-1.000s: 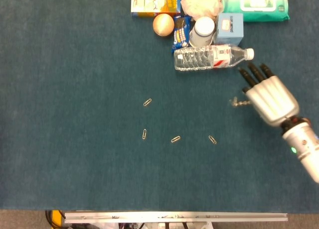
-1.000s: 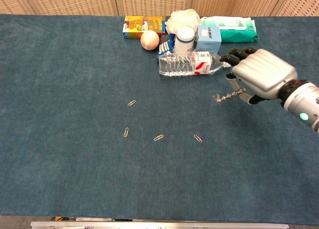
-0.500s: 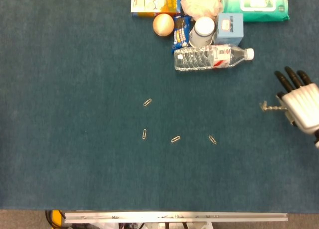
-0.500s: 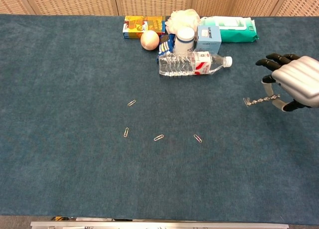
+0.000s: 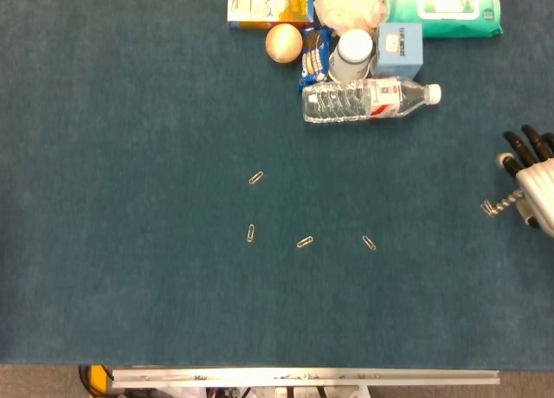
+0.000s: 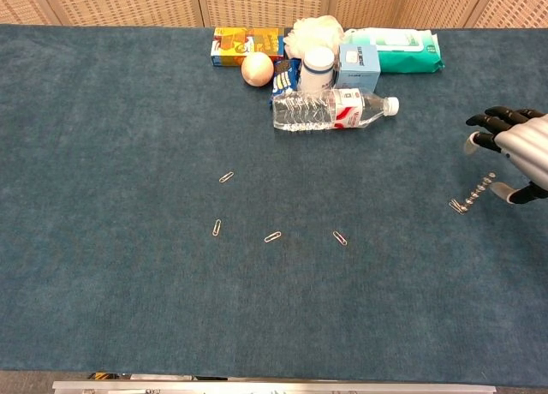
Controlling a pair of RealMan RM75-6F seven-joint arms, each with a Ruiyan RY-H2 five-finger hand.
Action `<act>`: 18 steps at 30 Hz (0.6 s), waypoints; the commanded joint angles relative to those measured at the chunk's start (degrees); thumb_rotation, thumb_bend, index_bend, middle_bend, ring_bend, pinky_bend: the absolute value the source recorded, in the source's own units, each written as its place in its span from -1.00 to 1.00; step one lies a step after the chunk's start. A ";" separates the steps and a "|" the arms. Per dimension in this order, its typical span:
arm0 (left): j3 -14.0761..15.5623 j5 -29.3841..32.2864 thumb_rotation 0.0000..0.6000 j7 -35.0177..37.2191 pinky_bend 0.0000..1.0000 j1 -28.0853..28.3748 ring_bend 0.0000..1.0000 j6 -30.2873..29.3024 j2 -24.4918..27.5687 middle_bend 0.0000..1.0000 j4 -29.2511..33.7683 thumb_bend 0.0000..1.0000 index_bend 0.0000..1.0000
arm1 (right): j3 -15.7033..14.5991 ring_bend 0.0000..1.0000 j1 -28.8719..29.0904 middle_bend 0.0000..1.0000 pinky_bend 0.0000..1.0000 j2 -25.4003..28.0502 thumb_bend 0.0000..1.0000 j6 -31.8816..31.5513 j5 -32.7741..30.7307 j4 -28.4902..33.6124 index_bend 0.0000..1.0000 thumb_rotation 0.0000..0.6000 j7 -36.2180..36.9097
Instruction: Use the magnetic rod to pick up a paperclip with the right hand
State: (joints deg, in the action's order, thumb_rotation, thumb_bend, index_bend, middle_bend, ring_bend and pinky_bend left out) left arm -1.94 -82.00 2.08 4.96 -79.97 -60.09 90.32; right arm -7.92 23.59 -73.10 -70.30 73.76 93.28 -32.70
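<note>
My right hand (image 5: 538,189) (image 6: 524,151) shows only partly at the far right edge of both views. It has just let go of a thin silver magnetic rod (image 5: 502,205) (image 6: 477,193) that slants down to the left, just above the cloth. A small metal piece that looks like a paperclip (image 6: 458,206) clings to the rod's tip. Several paperclips (image 5: 305,241) (image 6: 272,236) lie loose on the blue cloth at the middle, well left of the hand. My left hand is out of sight.
At the back stand an orange box (image 5: 269,2), an egg-like ball (image 5: 283,42), a white jar (image 5: 353,54), a small blue box (image 5: 399,48) and a wipes pack (image 5: 443,9). A water bottle (image 5: 368,99) lies on its side before them.
My right hand has carried the rod to the right, from beside the bottle to the table's right edge, and slightly toward me. The rod now tilts downward. The loose paperclips stayed put.
</note>
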 commanded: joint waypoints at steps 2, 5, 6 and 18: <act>0.04 -0.10 1.00 0.29 0.67 0.02 0.15 -0.02 0.07 -0.06 -0.08 -0.55 0.16 | 0.59 -1.00 -1.80 -0.75 -0.68 1.83 -0.55 -2.30 1.88 1.20 -0.65 1.00 2.69; 0.05 -0.29 1.00 0.47 0.67 -0.04 0.14 -0.30 0.11 -0.06 -0.02 -0.55 0.16 | 1.06 -1.00 -3.38 -0.74 -0.68 3.38 -0.55 -4.46 2.76 2.42 -0.65 1.00 4.70; 0.07 -0.38 1.00 0.48 0.67 -0.09 0.15 -0.46 0.11 -0.06 0.02 -0.55 0.16 | 1.22 -1.00 -3.94 -0.73 -0.68 3.86 -0.55 -5.24 3.00 2.82 -0.64 1.00 5.47; 0.46 -2.41 1.00 3.81 0.67 0.72 0.14 0.02 -0.09 -0.06 -0.73 -0.55 0.16 | 1.31 -1.00 -12.80 -0.68 -0.68 7.73 -0.55 -14.14 5.89 3.02 -0.54 1.00 16.37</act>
State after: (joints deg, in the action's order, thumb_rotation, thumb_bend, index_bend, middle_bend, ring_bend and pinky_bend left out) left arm -1.56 -84.25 5.71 5.56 -80.05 -60.14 89.71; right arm -6.52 11.55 -65.71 -83.95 79.26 96.73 -17.11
